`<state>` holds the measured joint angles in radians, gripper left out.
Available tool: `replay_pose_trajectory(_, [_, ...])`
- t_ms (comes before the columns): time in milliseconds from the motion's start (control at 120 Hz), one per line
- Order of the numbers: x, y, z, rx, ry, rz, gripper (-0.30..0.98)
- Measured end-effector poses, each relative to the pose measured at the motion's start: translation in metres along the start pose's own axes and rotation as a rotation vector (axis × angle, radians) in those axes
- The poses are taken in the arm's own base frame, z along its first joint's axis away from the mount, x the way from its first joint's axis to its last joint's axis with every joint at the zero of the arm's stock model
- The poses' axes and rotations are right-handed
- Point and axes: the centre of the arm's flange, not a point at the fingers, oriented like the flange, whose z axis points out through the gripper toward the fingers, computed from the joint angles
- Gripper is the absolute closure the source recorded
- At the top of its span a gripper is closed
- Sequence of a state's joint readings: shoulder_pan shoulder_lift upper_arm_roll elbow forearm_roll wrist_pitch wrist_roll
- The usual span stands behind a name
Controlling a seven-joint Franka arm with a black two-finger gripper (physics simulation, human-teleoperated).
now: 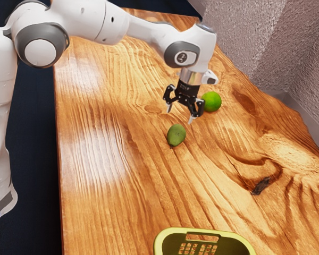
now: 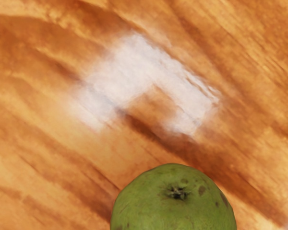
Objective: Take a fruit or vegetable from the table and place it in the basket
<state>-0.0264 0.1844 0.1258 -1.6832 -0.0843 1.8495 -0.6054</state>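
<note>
No text is legible (the badge on the arm is tiny).

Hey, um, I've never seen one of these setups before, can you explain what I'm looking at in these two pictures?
The machine is a white robot arm with black jaws at its end, reaching over a wooden table. The exterior view is taken from a camera at the arm's side. The wrist view comes from a camera on the arm's own hand, looking down at the table up close.

On the wood lie two green fruits or vegetables: a darker, longish one and a brighter, rounder one. At the near edge of the exterior view is a yellow-green basket, partly cut off. The spotted green fruit in the wrist view is probably the darker one.

Nothing is held: the jaws stand apart above the table.
</note>
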Motion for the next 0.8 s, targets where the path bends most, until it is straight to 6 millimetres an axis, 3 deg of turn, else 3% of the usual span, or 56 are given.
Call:
replay_pose_trajectory(308, [0.000, 0.004, 0.025, -0.015, -0.010, -0.009, 0.00])
replay_pose_trajectory(800, [-0.002, 0.010, 0.047, -0.031, -0.015, -0.014, 0.00])
